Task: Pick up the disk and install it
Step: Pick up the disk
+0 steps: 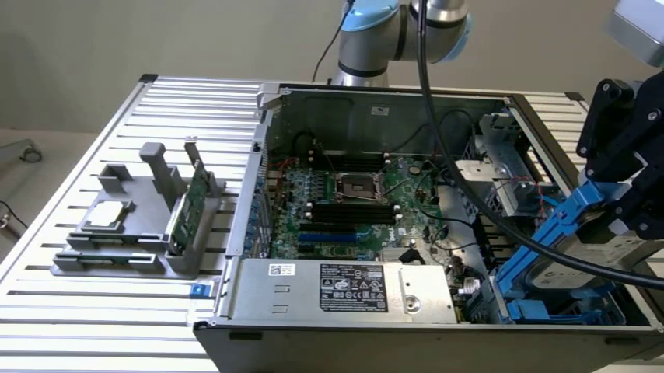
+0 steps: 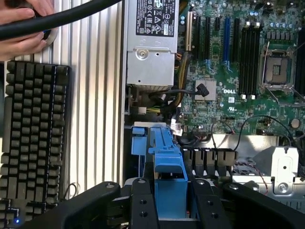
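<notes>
Claw (image 2: 170, 206) grips disk (image 2: 169, 167) above open computer case (image 1: 363, 350).

1. Robot arm (image 1: 363, 68): round silver-grey metal tube sections joined by bulky cylindrical joints.
2. Smooth pale blue plastic caps (image 1: 365, 23) cover the joint ends.
3. Thick, smooth black rubber cable (image 1: 436, 140), round in section, belongs to the arm.
4. Pale grey boxy housing (image 1: 638, 27) sits above an angular matte black wrist block (image 1: 623, 132).
5. Matte black two-fingered gripper (image 2: 170, 186): flat, straight black metal fingers (image 2: 142, 202), each with a row of small round screw holes (image 2: 143, 214).
6. Rounded black outer links (image 2: 81, 205) flank the fingers, each with one small round fastener.
</notes>
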Controlling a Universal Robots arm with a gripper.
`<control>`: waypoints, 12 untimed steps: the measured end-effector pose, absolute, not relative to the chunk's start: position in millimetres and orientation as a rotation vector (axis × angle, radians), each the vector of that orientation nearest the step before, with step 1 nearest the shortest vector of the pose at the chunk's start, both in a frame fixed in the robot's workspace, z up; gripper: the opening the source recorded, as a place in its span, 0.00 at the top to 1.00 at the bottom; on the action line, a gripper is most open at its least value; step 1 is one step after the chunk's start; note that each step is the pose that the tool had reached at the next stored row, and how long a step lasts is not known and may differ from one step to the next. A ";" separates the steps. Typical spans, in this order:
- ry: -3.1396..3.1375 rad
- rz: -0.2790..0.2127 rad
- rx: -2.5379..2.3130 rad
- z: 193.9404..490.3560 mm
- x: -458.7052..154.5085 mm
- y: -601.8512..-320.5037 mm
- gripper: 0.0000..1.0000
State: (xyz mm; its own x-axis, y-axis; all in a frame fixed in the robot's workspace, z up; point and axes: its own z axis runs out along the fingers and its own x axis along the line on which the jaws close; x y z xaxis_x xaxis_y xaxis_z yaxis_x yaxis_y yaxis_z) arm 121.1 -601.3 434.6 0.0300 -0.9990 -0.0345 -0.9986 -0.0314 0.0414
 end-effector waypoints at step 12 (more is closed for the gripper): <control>-2.167 -0.093 2.273 425.8 122.9 -603.0 0.67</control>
State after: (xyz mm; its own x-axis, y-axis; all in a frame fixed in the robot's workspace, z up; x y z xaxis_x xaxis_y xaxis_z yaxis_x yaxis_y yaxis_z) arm 122.9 -603.0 425.8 0.0468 -0.9980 -0.0429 -0.9980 -0.0486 0.0410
